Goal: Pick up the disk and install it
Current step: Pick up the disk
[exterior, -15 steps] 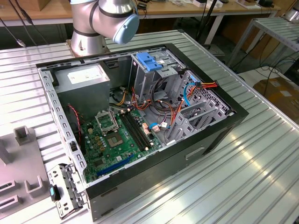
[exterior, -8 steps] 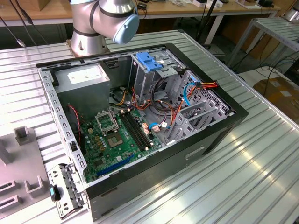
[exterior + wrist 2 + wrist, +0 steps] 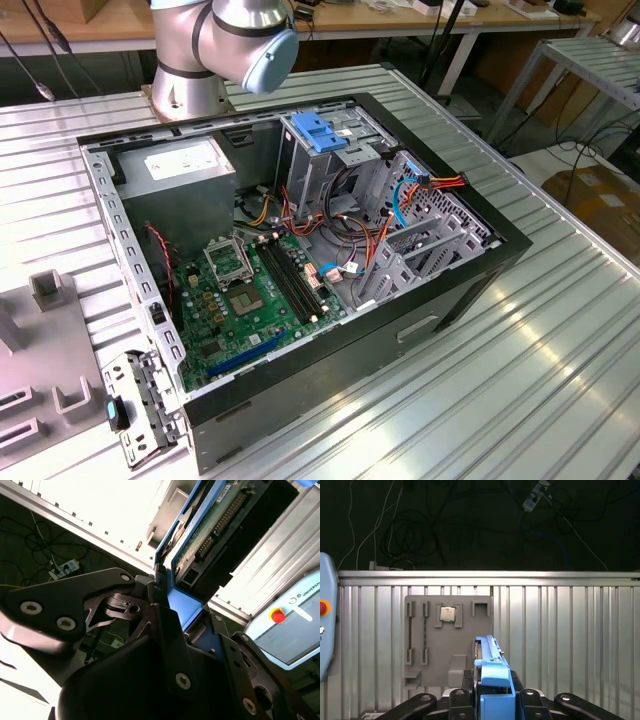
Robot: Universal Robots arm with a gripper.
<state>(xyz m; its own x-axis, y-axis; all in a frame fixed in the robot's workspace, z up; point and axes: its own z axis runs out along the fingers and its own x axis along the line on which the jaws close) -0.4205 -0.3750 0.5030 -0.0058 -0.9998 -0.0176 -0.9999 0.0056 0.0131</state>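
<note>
The ribbed metal table [image 3: 560, 380] carries everything. The open computer case [image 3: 400, 330] sits across its middle, and the arm [image 3: 215, 45] stands at the far edge in the exterior view. A grey fixture plate [image 3: 432, 645] lies close to one long edge of the table, with dark floor and loose wires beyond it.

The disk [image 3: 490, 652] is off the table altogether. It is carried on edge in the gripper [image 3: 492, 680], and in the first wrist view it hangs above the corner of the fixture plate. In the second wrist view its circuit board and connector pins face out, with a blue rail along the side. The gripper's fingers [image 3: 162, 607] are drawn in tight on one end of the disk, pressing on the blue plastic.

That hold worries me. Most of the disk sticks out past the fingers, so I reckon a quick swing could make it pivot or slide on the smooth rails. A drop near that edge could send it to the floor.

The other hazard is inside the case. The drive cage [image 3: 330, 165] has a blue bracket [image 3: 318, 130] on top, and orange and blue cables [image 3: 400, 200] are strung just beside it. A slightly crooked entry could jam a rail against the cage or snag those cables. A slip there would land on the motherboard [image 3: 250, 290]. The small chip [image 3: 448, 614] on the plate looks well clear of the disk.
</note>
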